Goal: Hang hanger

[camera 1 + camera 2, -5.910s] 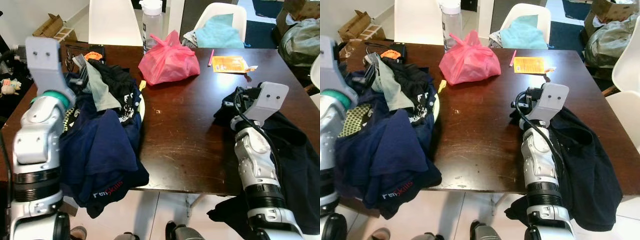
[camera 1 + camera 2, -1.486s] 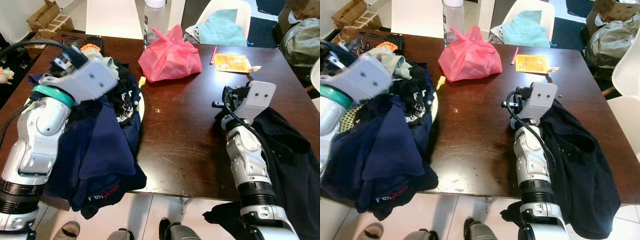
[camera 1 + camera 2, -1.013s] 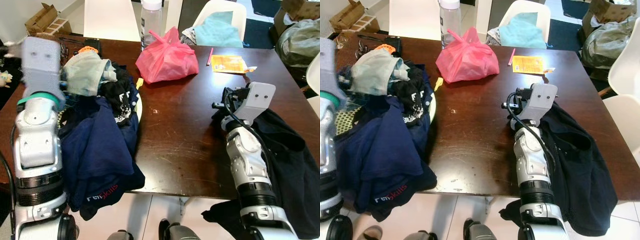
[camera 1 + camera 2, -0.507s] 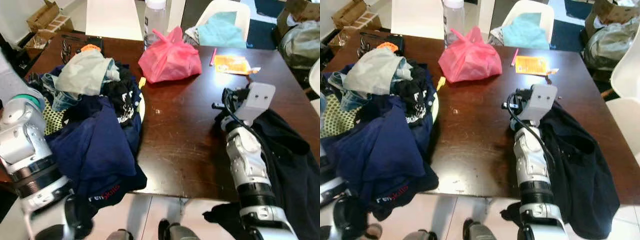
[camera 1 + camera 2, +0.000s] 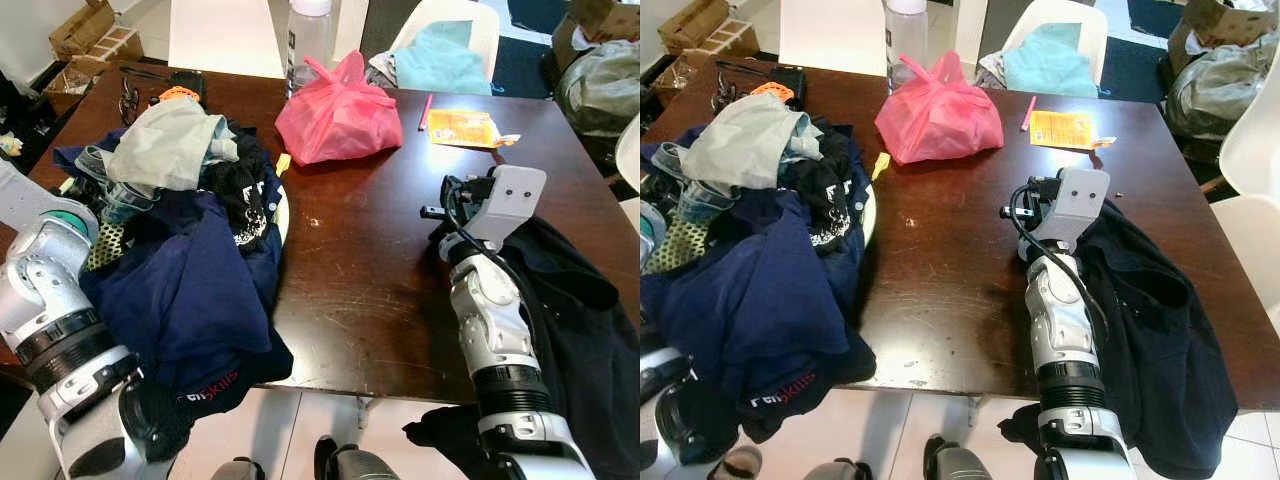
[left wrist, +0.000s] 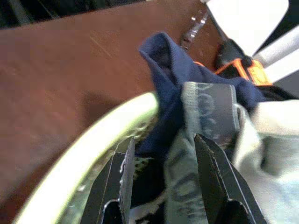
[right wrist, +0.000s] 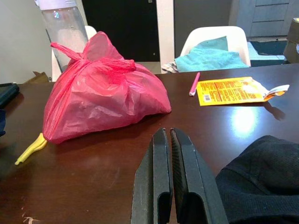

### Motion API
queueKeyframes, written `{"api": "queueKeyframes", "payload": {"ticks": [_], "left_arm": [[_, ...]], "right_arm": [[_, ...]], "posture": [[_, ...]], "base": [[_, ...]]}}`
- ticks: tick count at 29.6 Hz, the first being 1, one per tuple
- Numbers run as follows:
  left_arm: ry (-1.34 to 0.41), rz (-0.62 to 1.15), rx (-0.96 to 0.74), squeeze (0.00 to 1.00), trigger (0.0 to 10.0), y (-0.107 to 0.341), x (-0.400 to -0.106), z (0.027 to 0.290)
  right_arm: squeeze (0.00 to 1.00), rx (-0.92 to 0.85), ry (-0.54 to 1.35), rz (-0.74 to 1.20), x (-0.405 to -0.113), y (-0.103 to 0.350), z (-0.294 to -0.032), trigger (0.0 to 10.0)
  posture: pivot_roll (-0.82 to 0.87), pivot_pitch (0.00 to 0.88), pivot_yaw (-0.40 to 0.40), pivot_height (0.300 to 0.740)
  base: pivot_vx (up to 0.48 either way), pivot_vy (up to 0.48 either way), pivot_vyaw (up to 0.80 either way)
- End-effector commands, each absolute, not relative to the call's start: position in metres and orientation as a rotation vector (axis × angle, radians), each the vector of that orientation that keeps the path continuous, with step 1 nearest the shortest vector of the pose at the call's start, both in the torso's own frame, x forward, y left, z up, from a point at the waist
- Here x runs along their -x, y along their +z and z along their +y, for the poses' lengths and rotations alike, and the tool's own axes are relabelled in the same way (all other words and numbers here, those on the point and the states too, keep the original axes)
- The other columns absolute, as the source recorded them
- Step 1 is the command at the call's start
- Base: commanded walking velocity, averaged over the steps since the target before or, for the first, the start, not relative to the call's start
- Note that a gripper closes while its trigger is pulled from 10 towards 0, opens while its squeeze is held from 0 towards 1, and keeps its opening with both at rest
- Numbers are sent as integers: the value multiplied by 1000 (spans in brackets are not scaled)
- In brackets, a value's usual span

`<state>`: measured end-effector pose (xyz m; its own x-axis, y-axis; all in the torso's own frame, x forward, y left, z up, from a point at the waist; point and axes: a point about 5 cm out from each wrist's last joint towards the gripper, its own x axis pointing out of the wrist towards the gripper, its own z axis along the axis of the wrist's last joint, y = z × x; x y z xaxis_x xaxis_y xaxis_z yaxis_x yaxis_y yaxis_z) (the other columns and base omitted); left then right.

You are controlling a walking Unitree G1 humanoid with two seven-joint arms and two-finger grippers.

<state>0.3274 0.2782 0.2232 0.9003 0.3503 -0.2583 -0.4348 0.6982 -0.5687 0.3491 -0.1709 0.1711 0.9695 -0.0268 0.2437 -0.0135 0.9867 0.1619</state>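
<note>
Head view: clothes heap (image 5: 190,260) sits piled in a basket on the left side of the table (image 5: 370,260). I cannot make out a hanger anywhere, so its long axis is unknown. My guess is that it lies buried in the heap, which puts the left arm (image 5: 45,290) nearer. That arm is bent low against the heap's left edge. The right arm (image 5: 485,310) stands up from the near table edge, its wrist beside a black garment (image 5: 580,300).

Left wrist view: left gripper (image 6: 163,186) has its fingers apart with grey cloth showing between them, the tips at the basket rim (image 6: 93,135), navy cloth and a grey waistband just ahead.

Right wrist view: right gripper (image 7: 168,177) has its fingers pressed together and empty, level over the table, aimed at the pink bag (image 7: 103,93)
</note>
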Motion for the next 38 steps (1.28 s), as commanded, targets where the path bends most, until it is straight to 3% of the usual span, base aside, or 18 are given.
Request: {"api": "queueKeyframes", "payload": {"ticks": [1, 9, 10, 11, 12, 14, 15, 24, 28, 30, 31, 32, 33, 35, 36, 37, 38], "left_arm": [[412, 176, 694, 0, 10000, 216, -328, 275], [371, 184, 690, 0, 10000, 213, -327, 272], [341, 193, 701, 0, 9490, 212, -326, 268], [325, 202, 708, 0, 7608, 210, -325, 266], [318, 213, 722, 0, 4745, 208, -325, 265], [316, 219, 733, 0, 4745, 206, -325, 265], [322, 223, 738, 0, 0, 206, -325, 265], [348, 218, 744, 0, 0, 208, -323, 270], [464, 49, 319, 0, 0, 232, -318, 278], [500, -95, -16, 0, 0, 254, -315, 274], [500, -95, -16, 0, 0, 254, -315, 274], [491, -224, -330, 0, 0, 274, -313, 261], [478, -266, -430, 0, 706, 280, -313, 254], [468, -289, -485, 0, 706, 282, -313, 250], [431, -369, -667, 0, 10000, 292, -312, 240], [431, -369, -667, 0, 10000, 292, -312, 240], [388, -449, -786, 0, 10000, 303, -310, 232]], "right_arm": [[0, -159, -12, -239, -348, 170, -174, 10000], [0, -159, -12, -239, -348, 170, -175, 10000], [0, -158, -10, -238, -348, 170, -174, 10000], [0, -157, -9, -239, -348, 170, -174, 10000], [0, -157, -8, -240, -348, 171, -173, 10000], [0, -157, -7, -240, -349, 171, -173, 10000], [0, -157, -7, -240, -349, 171, -173, 10000], [0, -159, -8, -240, -349, 171, -173, 10000], [0, -160, -6, -241, -349, 171, -172, 10000], [0, -161, -6, -241, -349, 171, -172, 10000], [0, -161, -6, -241, -349, 171, -172, 10000], [0, -163, -3, -241, -350, 171, -171, 10000], [0, -164, -2, -241, -350, 171, -170, 10000], [0, -165, -1, -241, -350, 171, -169, 10000], [0, -166, 1, -243, -350, 171, -169, 10000], [0, -166, 1, -243, -350, 171, -169, 10000], [0, -168, 1, -243, -351, 172, -169, 10000]], "posture": [[53, 89, -23, 740], [52, 91, -25, 740], [53, 92, -27, 740], [52, 92, -26, 740], [51, 92, -27, 740], [51, 92, -27, 740], [52, 92, -26, 740], [53, 89, -25, 740], [56, 84, -24, 740], [59, 81, -24, 740], [59, 81, -24, 740], [61, 78, -23, 740], [61, 78, -22, 740], [61, 78, -22, 740], [63, 74, -22, 740], [63, 74, -22, 740], [66, 73, -23, 740]], "base": [[0, 0, 0], [0, 0, 0], [0, 0, 0], [0, 0, 0], [0, 0, 0], [0, 0, 0], [0, 0, 0], [0, 0, 0], [0, 0, 0], [0, 0, 0], [0, 0, 0], [0, 0, 0], [0, 0, 0], [0, 0, 0], [0, 0, 0], [0, 0, 0], [0, 0, 0]]}}
